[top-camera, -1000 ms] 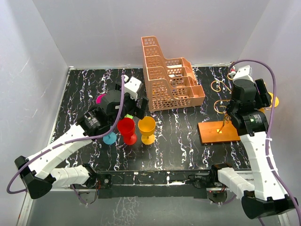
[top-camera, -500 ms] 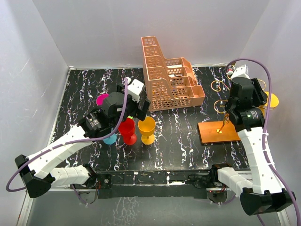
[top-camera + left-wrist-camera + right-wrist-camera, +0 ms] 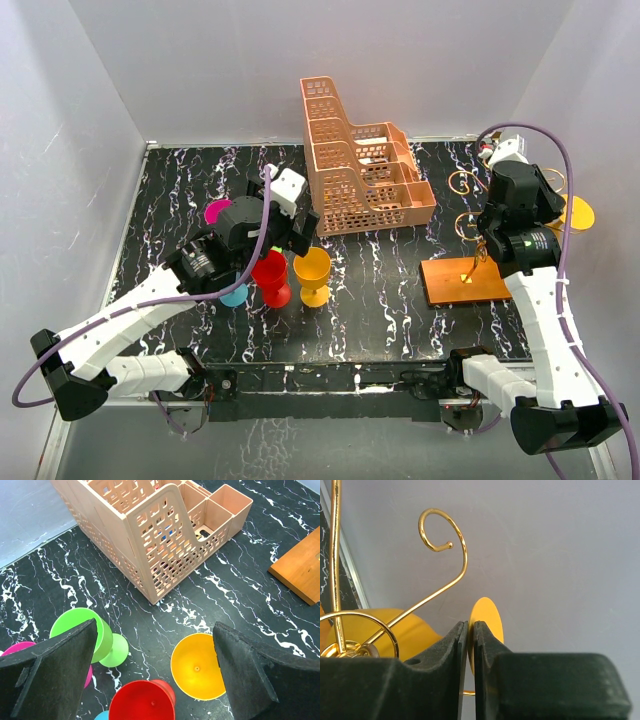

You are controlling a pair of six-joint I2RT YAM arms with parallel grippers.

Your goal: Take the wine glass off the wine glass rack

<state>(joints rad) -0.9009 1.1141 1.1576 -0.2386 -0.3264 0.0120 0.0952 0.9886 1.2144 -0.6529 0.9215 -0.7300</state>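
My right gripper [image 3: 470,626] was up at the rack [image 3: 455,285], which stood on the right side of the table [image 3: 250,595], close to the right wall. Its fingers were drawn in to a thin slit, pinched on the rim of the wine glass's foot. The stem itself was hidden behind the left finger, so I could not see it. The wine glass was yellow and lay sideways on the gold wire on the wall side of the rack, not yet off it. In my right wrist view its bowl was to the left of my fingers, behind a wire ring. Its round foot stood edge-on between my fingertips, and a curled hook rose above it. I could not tell which arm of the rack carried it. My left gripper [image 3: 154,626] hung over the left half of the table with its fingers spread wide and nothing between them. Below it stood a red goblet [image 3: 142,702] and a yellow goblet [image 3: 197,666] side by side. A green goblet [image 3: 82,630] showed by my left finger, with a pink one [image 3: 15,647] at the frame's edge. The basket [image 3: 160,540] stood beyond them, towards the back wall.
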